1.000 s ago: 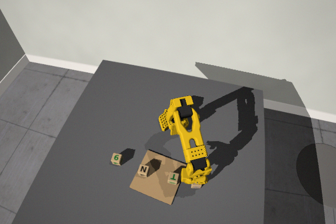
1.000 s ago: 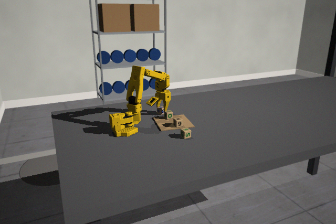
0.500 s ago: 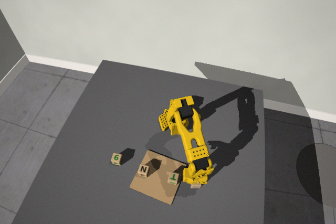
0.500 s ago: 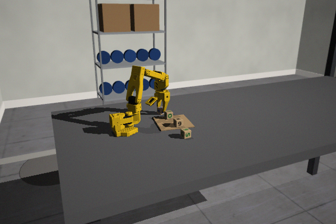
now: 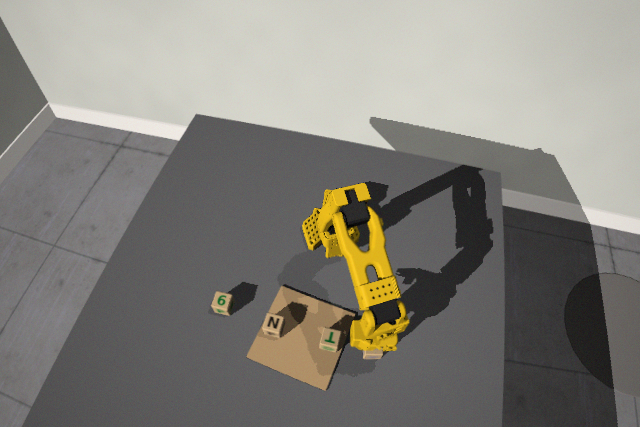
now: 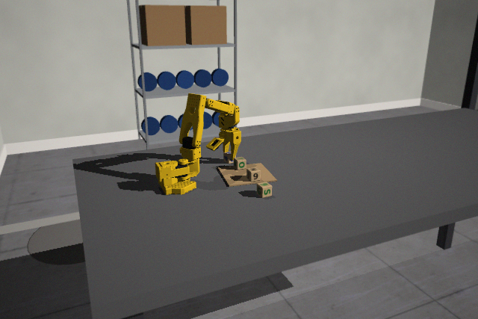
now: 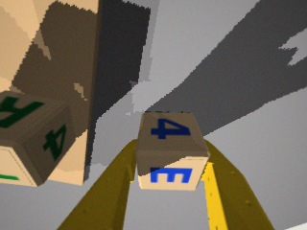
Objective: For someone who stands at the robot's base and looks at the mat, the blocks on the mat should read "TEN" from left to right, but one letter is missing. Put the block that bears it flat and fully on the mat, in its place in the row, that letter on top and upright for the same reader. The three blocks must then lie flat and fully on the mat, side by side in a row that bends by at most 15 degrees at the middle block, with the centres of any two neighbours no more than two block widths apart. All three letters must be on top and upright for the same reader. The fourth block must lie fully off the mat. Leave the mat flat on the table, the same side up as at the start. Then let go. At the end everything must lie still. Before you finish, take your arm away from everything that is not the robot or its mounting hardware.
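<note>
The mat (image 5: 294, 360) (image 6: 235, 181) (image 7: 29, 38) is a tan square on the table. On it stand the N block (image 5: 272, 325) (image 6: 253, 174) and the T block (image 5: 329, 339) (image 6: 240, 163) (image 7: 34, 139), with a gap between them. My gripper (image 5: 373, 345) (image 6: 230, 157) (image 7: 172, 160) is down at the table just off the mat's edge, beside the T block. It is shut on the E block (image 5: 372, 354) (image 7: 168, 131). In the wrist view this block shows a blue E towards the camera and a blue 4 on the adjoining face. The arm mostly hides it in the top and exterior views.
A fourth block (image 5: 221, 302) (image 6: 264, 189) with a green 6 or 9 on top lies on the grey table (image 5: 206, 205), off the mat beyond the N block. The arm's base (image 6: 175, 178) stands behind the mat. A shelf rack (image 6: 181, 45) stands past the table.
</note>
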`<state>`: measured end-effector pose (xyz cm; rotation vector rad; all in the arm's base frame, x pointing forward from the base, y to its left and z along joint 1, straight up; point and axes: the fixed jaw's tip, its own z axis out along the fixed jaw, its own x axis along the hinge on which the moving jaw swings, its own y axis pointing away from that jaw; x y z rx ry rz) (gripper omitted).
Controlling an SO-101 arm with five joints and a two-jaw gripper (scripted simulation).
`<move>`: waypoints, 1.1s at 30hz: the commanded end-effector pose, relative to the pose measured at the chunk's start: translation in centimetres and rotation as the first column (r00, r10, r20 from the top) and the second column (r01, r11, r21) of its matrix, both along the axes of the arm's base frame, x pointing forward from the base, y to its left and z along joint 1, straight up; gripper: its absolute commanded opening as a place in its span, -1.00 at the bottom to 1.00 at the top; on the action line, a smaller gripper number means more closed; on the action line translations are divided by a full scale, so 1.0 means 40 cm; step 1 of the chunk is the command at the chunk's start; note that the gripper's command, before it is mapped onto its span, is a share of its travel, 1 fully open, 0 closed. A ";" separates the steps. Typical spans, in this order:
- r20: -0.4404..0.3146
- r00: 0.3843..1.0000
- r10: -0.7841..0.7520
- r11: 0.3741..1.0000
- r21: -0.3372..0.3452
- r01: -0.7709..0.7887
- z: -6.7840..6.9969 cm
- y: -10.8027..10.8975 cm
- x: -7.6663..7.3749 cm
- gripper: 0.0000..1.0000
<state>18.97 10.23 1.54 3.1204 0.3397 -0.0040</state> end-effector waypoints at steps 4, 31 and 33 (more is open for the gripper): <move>0.083 0.997 -0.002 0.999 0.051 -0.002 0.043 0.022 0.027 -0.68; 0.083 0.997 -0.002 0.999 0.051 -0.002 0.069 0.022 0.029 -1.00; 0.083 0.997 -0.002 0.999 0.051 -0.002 0.082 0.022 0.029 -1.00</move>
